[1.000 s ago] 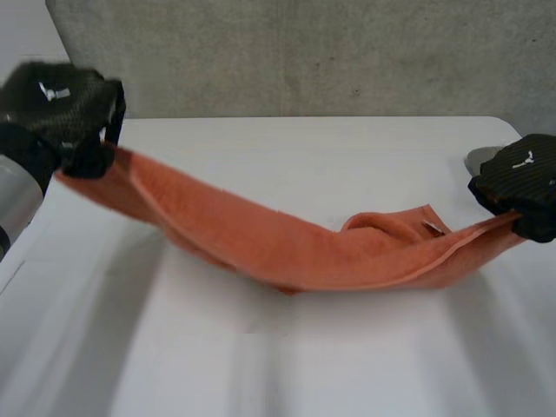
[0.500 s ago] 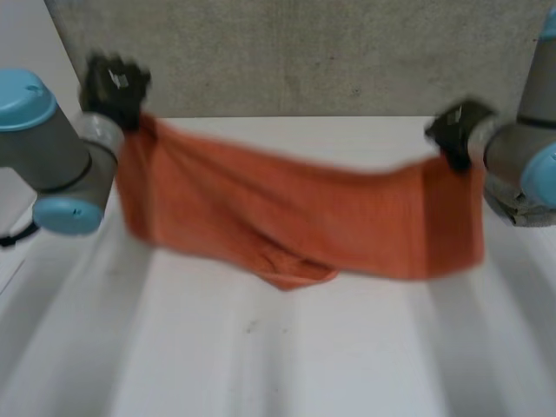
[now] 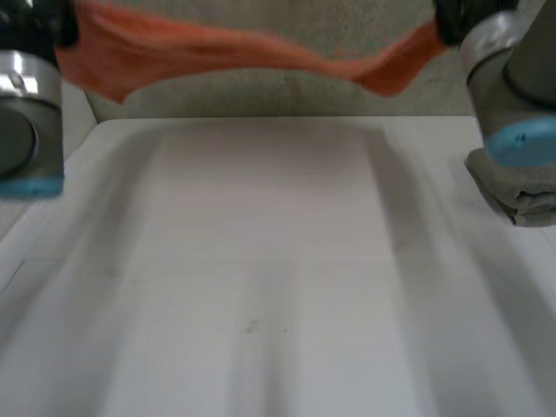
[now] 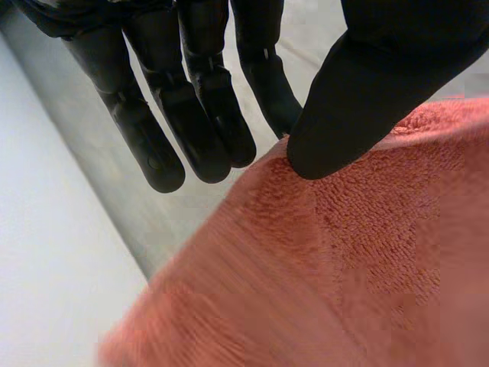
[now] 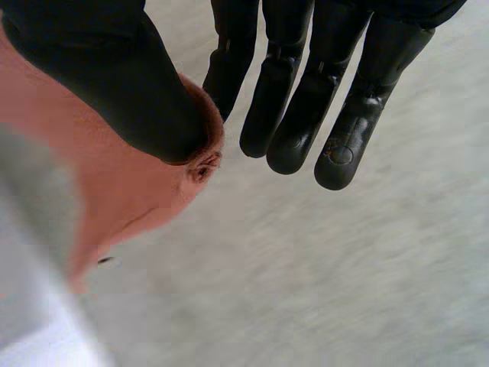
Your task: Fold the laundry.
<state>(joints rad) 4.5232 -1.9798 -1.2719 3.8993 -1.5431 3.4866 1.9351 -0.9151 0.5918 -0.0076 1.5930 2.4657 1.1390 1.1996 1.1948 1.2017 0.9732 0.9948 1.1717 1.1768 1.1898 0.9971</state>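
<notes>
Towel (image 3: 217, 42), orange, stretched between two robot hands high above the white table (image 3: 261, 261), touching it nowhere. Left hand (image 4: 195, 115) pinches one end of the towel between thumb and straight fingers, the cloth falling away below its palm. From there the towel sags across to the other hand, its long axis running side to side. Right hand (image 5: 114, 84) pinches the opposite corner, thumb against fingers. A folded grey cloth (image 3: 521, 191) lies on the table under the right arm. Half a second earlier the towel hung much lower, its bottom near the table. Both hands have since raised it. Laying it flat would likely mean lowering both hands together.
</notes>
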